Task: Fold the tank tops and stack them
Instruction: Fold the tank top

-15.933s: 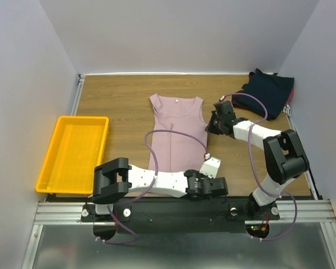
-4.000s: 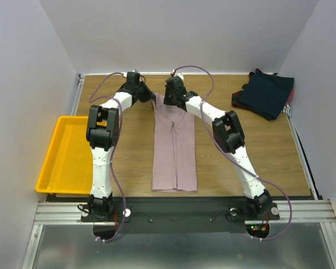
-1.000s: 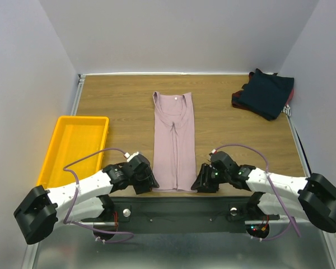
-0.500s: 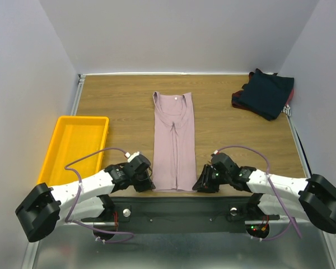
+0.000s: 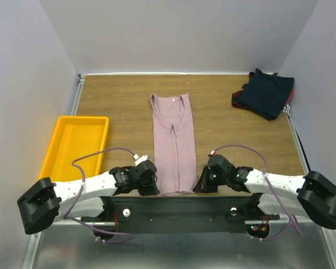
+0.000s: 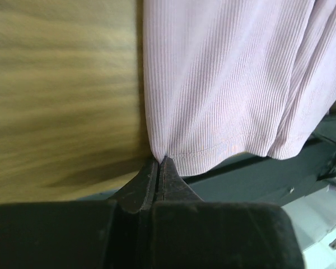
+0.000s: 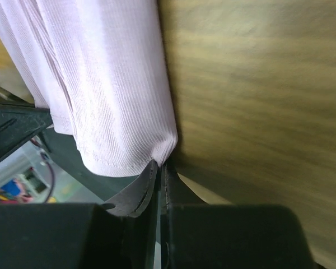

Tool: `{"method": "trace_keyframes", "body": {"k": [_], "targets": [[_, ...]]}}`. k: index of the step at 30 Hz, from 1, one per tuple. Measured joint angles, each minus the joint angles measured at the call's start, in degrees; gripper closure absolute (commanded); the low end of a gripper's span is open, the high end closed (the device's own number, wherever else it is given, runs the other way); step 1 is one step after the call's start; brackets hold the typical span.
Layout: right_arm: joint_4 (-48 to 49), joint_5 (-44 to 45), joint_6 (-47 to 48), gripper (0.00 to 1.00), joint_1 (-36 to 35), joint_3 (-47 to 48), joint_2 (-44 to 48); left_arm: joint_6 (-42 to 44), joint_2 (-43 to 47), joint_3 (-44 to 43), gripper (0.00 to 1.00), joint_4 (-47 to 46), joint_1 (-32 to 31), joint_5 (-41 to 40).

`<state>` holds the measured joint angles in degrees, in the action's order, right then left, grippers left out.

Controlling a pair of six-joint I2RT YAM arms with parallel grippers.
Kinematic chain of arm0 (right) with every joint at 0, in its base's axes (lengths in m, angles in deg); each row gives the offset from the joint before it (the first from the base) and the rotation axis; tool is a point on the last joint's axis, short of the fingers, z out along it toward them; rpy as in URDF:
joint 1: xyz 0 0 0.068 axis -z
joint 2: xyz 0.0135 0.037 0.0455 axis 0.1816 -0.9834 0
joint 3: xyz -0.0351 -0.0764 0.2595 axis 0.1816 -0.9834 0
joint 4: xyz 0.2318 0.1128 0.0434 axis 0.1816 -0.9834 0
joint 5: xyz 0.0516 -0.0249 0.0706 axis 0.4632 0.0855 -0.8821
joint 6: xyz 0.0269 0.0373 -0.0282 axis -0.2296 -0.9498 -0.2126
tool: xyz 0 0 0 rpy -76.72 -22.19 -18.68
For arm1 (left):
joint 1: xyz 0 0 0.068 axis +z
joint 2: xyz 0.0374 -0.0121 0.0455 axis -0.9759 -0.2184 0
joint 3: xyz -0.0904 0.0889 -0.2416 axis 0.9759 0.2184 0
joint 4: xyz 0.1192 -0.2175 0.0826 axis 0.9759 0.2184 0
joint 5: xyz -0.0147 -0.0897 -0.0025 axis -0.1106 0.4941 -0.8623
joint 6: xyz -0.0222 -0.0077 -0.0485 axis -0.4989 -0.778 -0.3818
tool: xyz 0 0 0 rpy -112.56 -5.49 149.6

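Observation:
The pink tank top (image 5: 172, 143) lies in the middle of the table, folded lengthwise into a narrow strip, neck at the far end. My left gripper (image 5: 152, 189) is shut on its near-left hem corner; in the left wrist view (image 6: 158, 159) the ribbed cloth (image 6: 224, 84) is pinched between the closed tips. My right gripper (image 5: 198, 187) is shut on the near-right hem corner, shown in the right wrist view (image 7: 161, 163) with the cloth (image 7: 112, 95) bunched at the tips. Dark navy tank tops (image 5: 266, 92) with a maroon edge lie heaped at the far right corner.
A yellow plastic tray (image 5: 73, 151) stands at the left edge of the wooden table (image 5: 241, 134). The black rail of the arm bases (image 5: 173, 210) runs just below the hem. Grey walls enclose the table on three sides.
Both grippers have closed in on the hem corners and pulled the pink top slightly toward the near edge; its hem now narrows and overhangs the table edge.

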<state>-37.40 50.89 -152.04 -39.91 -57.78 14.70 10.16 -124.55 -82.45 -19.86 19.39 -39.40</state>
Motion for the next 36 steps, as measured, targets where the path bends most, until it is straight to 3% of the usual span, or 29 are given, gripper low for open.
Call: {"method": "trace_keyframes", "body": {"k": [9, 16, 27, 36], "targets": [[-8.2, 6.8, -2.4, 1.0, -13.7, 0.5, 4.9, -7.8, 0.3, 0.1, 1.0, 1.9, -13.9, -0.6], [-17.2, 12.4, -4.3, 0.99, -18.5, 4.3, 8.4, -13.5, 0.6, -2.0, 1.0, 6.7, -21.5, -2.4], [-21.5, 21.0, -2.0, 0.99, -18.6, 14.5, 2.7, -15.6, 7.5, -5.0, 1.0, 10.4, -15.9, -7.8], [-22.8, 24.3, 2.1, 0.99, -13.6, 20.8, 1.7, -8.0, 7.4, -9.1, 1.0, 11.0, -3.0, -9.4]]}}
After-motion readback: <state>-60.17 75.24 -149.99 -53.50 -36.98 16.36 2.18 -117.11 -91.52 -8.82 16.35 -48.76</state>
